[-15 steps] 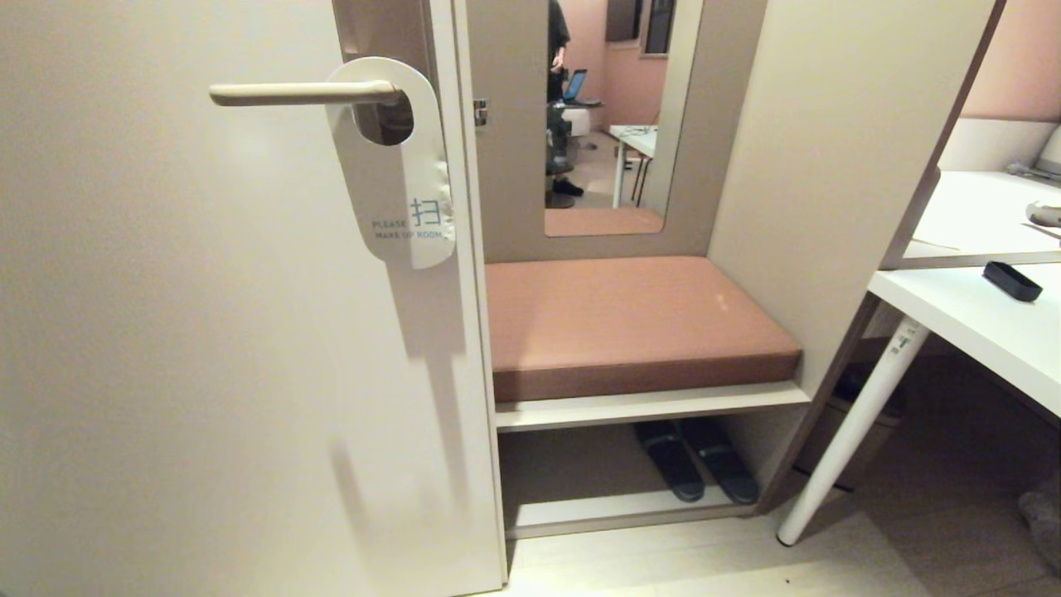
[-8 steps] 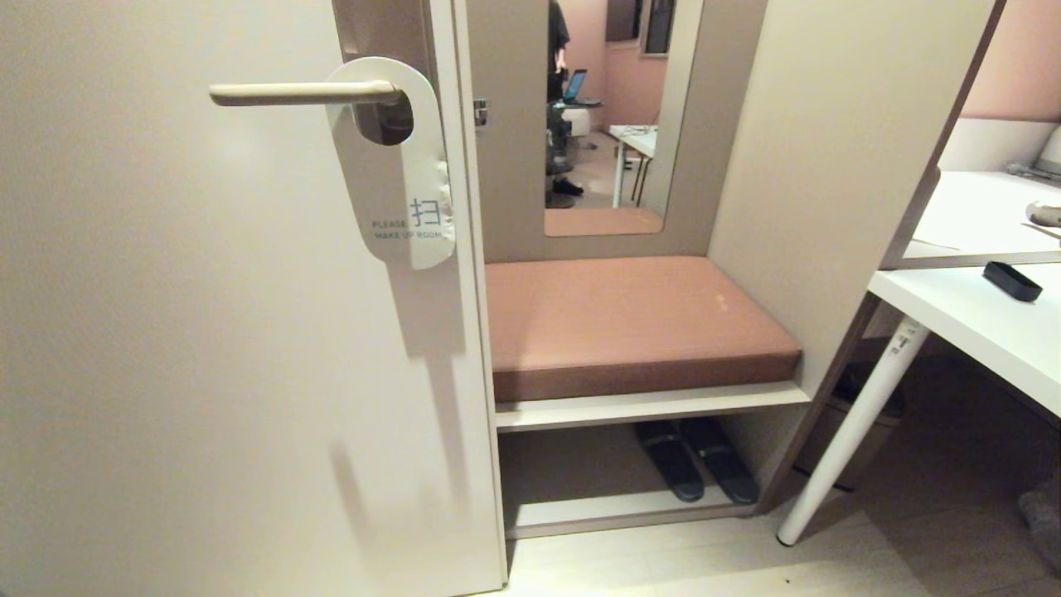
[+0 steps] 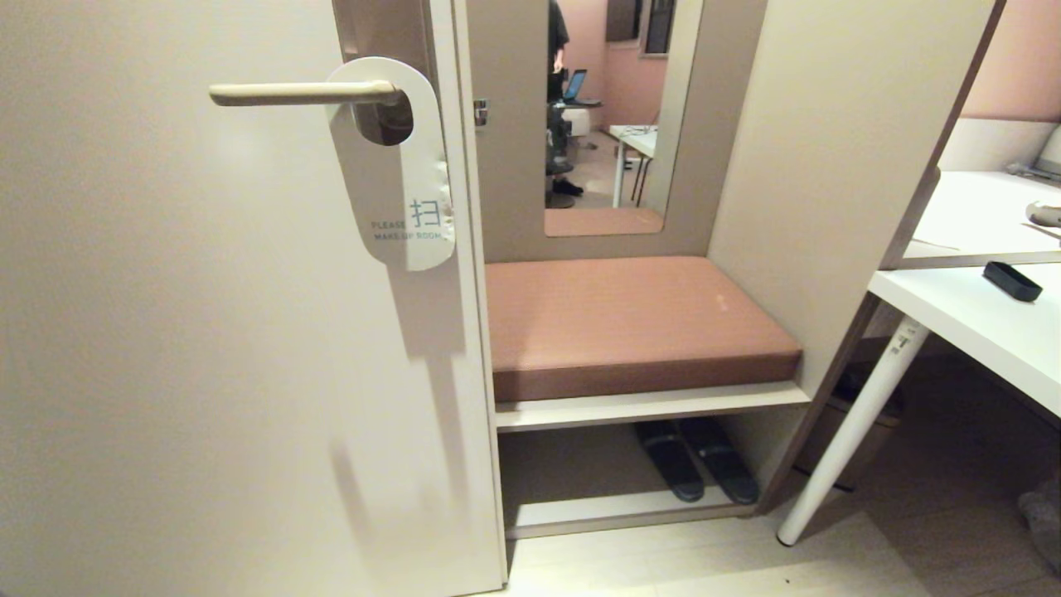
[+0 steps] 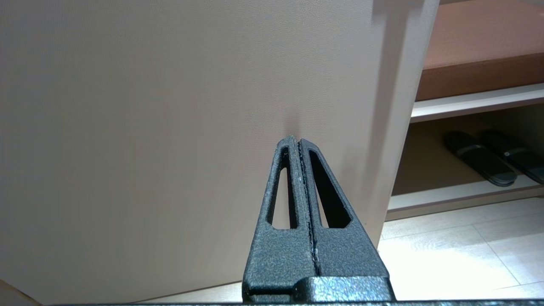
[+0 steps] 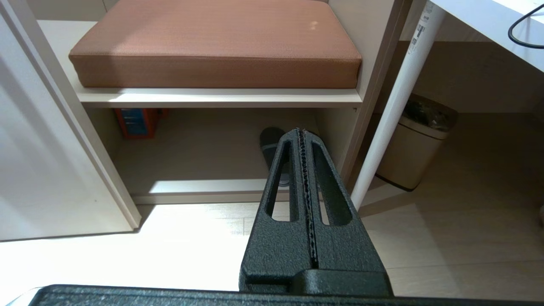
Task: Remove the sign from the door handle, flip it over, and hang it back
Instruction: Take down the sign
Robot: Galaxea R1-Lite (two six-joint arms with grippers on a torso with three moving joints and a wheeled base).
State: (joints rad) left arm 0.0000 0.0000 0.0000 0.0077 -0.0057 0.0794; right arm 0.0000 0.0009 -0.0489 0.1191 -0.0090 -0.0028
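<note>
Sign hanging white side out on the door handle, both grippers low and closed on nothing.

The sign (image 3: 398, 166) hangs by its round hole on the door handle (image 3: 302, 93), right at the inner end of the lever against the backplate (image 3: 385, 33), its "MAKE UP ROOM" face towards the room and its lower end tilted slightly towards the door's (image 3: 207, 332) edge. Neither arm shows from the head. The left gripper (image 4: 300, 142) points at the bare lower door panel, fingers pressed together, holding nothing. The right gripper (image 5: 301, 132) is likewise pinched closed and empty, aimed at the shelf under the cushioned bench (image 3: 630, 323), where slippers (image 3: 696, 460) lie. Beside it stand a white table leg (image 5: 395, 106) and a bin (image 5: 418, 144).
</note>
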